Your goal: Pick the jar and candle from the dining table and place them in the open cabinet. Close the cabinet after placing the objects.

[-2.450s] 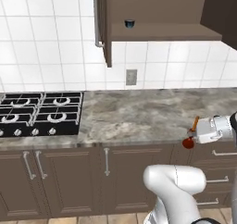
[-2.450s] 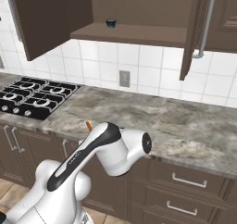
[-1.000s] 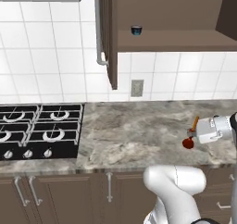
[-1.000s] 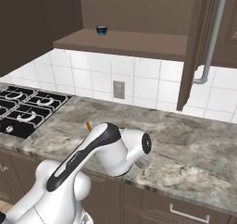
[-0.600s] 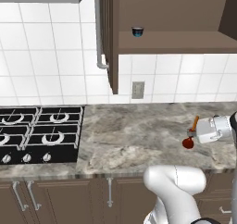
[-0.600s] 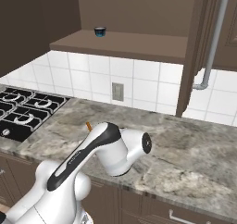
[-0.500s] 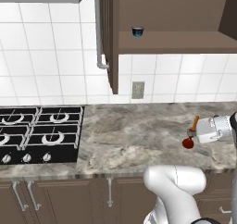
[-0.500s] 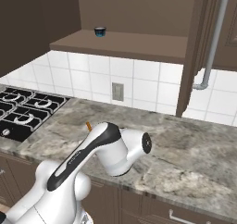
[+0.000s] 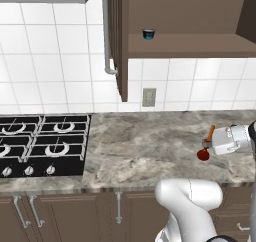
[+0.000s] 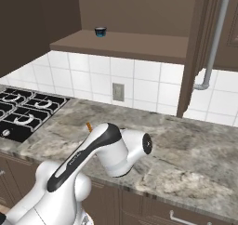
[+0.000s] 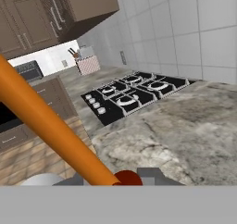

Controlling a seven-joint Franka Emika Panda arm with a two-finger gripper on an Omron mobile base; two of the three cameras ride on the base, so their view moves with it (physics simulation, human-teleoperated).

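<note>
My gripper (image 9: 214,144) is shut on the candle (image 9: 210,136), a thin orange stick with a dark red base (image 9: 203,155). It hangs tilted over the right part of the marble counter (image 9: 145,156). In the hand view the candle (image 11: 51,126) runs slantwise from the upper left down to its red base (image 11: 127,177) at my gripper (image 11: 121,179). Its orange tip (image 10: 89,125) peeks out behind my arm in the right base view. The cabinet (image 9: 190,45) stands open above the counter, its door (image 9: 120,41) swung out. The dining table is out of view.
The small dark blue jar (image 9: 148,34) sits at the back of the cabinet shelf (image 10: 121,45). A black gas hob (image 9: 42,148) lies to the left on the counter. The other cabinet door with its long silver handle (image 10: 216,38) hangs open on the right.
The whole picture has shifted since the oldest frames: the base has drawn nearer the counter and cabinet. Over the last half second nothing moves. The candle stays held the same way.
</note>
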